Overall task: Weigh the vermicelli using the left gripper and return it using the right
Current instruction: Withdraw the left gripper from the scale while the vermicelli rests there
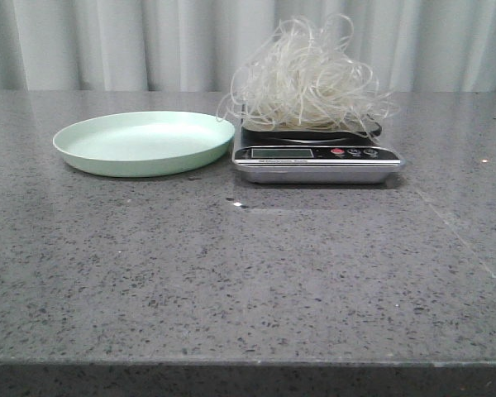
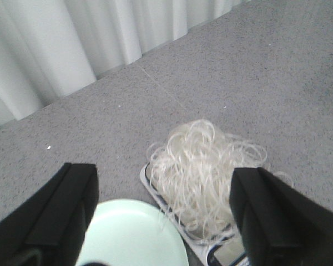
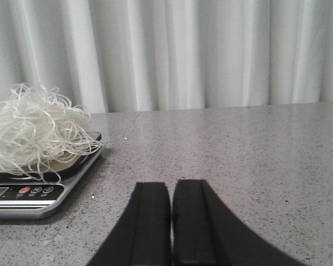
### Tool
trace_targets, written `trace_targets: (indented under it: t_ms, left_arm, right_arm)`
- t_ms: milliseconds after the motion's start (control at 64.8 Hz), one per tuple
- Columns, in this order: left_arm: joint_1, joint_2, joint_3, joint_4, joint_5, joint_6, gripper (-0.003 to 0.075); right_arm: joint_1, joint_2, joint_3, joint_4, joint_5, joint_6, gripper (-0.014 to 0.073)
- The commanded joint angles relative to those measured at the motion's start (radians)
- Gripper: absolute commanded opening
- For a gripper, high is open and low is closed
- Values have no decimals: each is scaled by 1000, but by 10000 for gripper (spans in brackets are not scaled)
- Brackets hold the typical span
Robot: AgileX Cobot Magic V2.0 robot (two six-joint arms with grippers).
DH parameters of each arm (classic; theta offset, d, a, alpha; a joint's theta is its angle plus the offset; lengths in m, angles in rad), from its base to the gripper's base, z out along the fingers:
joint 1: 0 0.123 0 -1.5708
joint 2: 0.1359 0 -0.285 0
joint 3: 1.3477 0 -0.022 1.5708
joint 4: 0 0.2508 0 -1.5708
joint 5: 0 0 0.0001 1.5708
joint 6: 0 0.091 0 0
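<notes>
Whitish, springy vermicelli (image 1: 307,78) sits heaped on the scale (image 1: 318,154) beside the empty green plate (image 1: 145,142), judged light, loose and snag-prone, best pinched deep through its middle; left fingers (image 2: 64,213) spread wide, right fingers (image 3: 150,221) closed on nothing.
</notes>
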Motion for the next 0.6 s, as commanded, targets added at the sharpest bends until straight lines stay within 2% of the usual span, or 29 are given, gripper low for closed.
trace_targets:
  t_ms: [0, 201, 417, 494, 587]
  left_arm:
    - [-7, -173, 191, 4, -203, -9, 542]
    - [-7, -468, 585, -1, -419, -9, 542]
    - [-7, -766, 911, -15, -506, -9, 538]
    - [-7, -860, 993, -15, -506, -9, 484]
    - [-7, -979, 1082, -15, -508, -9, 330]
  right_arm:
    - [-1, -17, -7, -6, -86, -7, 189]
    - [-1, -17, -7, -6, -86, -7, 189]
    - [-1, -17, -7, -6, -86, -7, 189]
    - [-1, -17, -7, -6, -86, -7, 189]
    - [-1, -17, -7, -6, -86, -7, 189]
